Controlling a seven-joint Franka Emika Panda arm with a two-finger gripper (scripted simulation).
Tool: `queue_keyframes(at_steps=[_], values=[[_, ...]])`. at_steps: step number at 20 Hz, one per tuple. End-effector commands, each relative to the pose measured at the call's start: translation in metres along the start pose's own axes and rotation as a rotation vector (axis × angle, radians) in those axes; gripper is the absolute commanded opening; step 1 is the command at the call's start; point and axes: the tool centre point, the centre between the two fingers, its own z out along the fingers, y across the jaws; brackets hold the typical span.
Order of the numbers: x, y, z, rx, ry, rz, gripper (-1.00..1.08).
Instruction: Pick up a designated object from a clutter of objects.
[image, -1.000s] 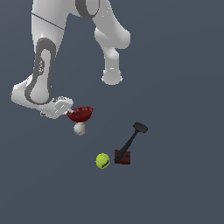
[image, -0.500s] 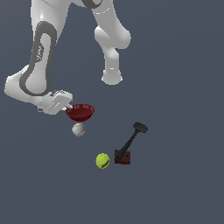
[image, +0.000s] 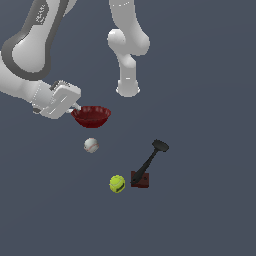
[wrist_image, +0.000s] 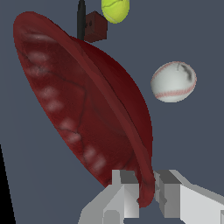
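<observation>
My gripper (image: 76, 108) is shut on the rim of the dark red bowl (image: 91, 116) and holds it in the air, above the white baseball (image: 91, 145). In the wrist view the bowl (wrist_image: 83, 109) fills most of the frame, its thin rim pinched between my two fingertips (wrist_image: 124, 192) at the gripper (wrist_image: 145, 193). The baseball (wrist_image: 173, 82) lies in front of the bowl in the exterior view. The yellow-green tennis ball (image: 117, 183), the dark brown block (image: 140, 179) and the black long-handled tool (image: 151, 160) lie together on the floor toward the exterior view's right.
The arm's white base column (image: 128, 85) stands behind the bowl. In the wrist view the tennis ball (wrist_image: 115, 9), the brown block (wrist_image: 95, 26) and the tool's handle (wrist_image: 81, 19) show past the bowl's far rim.
The gripper has risen with the bowl in it. The bowl has gone up and away from the baseball, which has stayed on the floor. The other items have not moved.
</observation>
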Motion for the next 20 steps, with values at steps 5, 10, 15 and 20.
queue_keyframes(at_steps=[5, 10, 15, 20], values=[[0.004, -0.068, -0.049, -0.001, 0.000, -0.001, -1.00], [0.009, -0.115, -0.084, -0.002, -0.001, -0.002, -1.00], [0.013, -0.148, -0.109, -0.001, 0.001, -0.002, -1.00], [0.016, -0.166, -0.123, 0.000, 0.002, -0.002, -1.00]])
